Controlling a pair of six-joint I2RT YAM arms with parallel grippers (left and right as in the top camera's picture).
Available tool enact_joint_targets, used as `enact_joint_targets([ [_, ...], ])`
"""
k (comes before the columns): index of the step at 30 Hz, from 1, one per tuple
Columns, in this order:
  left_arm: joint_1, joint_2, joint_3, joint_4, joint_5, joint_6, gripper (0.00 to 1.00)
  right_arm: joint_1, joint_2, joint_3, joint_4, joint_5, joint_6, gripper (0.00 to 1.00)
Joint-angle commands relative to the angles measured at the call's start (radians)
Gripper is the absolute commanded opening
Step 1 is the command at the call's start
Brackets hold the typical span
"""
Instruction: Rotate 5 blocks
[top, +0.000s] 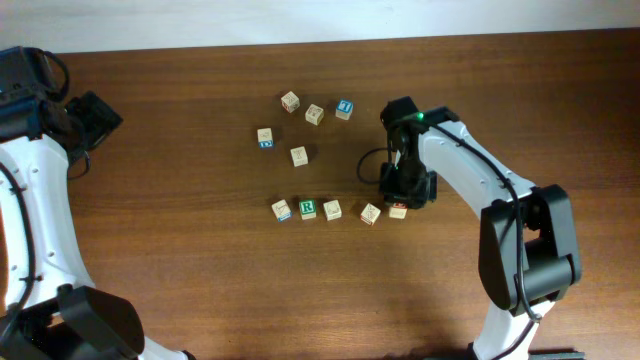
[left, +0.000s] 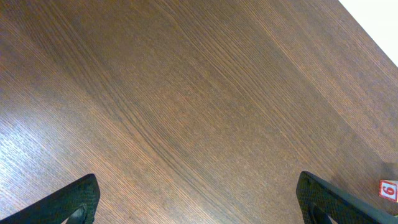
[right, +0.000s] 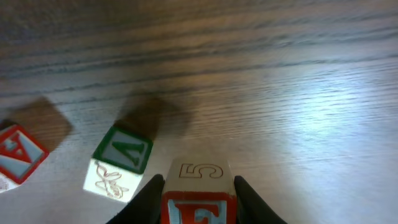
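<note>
- The right gripper (top: 404, 190) is squeezing the block with the red "E" face (right: 200, 210) between its two fingers (right: 148, 200).
- Its jaws are sitting close together, just as wide as the block.
- One side of that block is showing a "5".
- I cannot tell if the block is touching the table (top: 180, 260).
- It is sitting at the right end of a row of five blocks.
- Going left along the row are the near tan block (top: 371, 213), the middle tan block (top: 332, 210), the green "R" block (top: 308, 208) and the end block (top: 282, 210).
- The blue-top block (top: 344, 109) is sitting farther back with other blocks.
- The left gripper (left: 199, 205) is hanging wide open over bare wood, holding nothing, well apart from the row.
</note>
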Motion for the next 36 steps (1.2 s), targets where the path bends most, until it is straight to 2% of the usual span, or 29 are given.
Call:
enact_joint_targets([
  [1, 0.002, -0.006, 0.013, 0.0, 0.003, -0.012, 0.99, 0.019, -0.023, -0.086, 0.076, -0.073, 0.073, 0.31],
  [4, 0.002, -0.006, 0.013, 0.0, 0.003, -0.011, 0.99, 0.026, -0.023, -0.129, 0.109, -0.073, 0.138, 0.31],
  [15, 0.002, -0.006, 0.013, 0.0, 0.003, -0.012, 0.99, 0.065, -0.022, -0.132, 0.24, -0.135, 0.172, 0.31],
  [24, 0.002, -0.006, 0.013, 0.0, 0.003, -0.012, 0.99, 0.094, -0.02, -0.132, 0.314, -0.132, 0.169, 0.31],
  [26, 0.002, -0.006, 0.013, 0.0, 0.003, -0.011, 0.99, 0.1, -0.019, -0.132, 0.334, -0.135, 0.133, 0.31],
  [36, 0.002, -0.006, 0.013, 0.0, 0.003, -0.011, 0.99, 0.152, -0.012, -0.132, 0.344, -0.135, 0.1, 0.31],
])
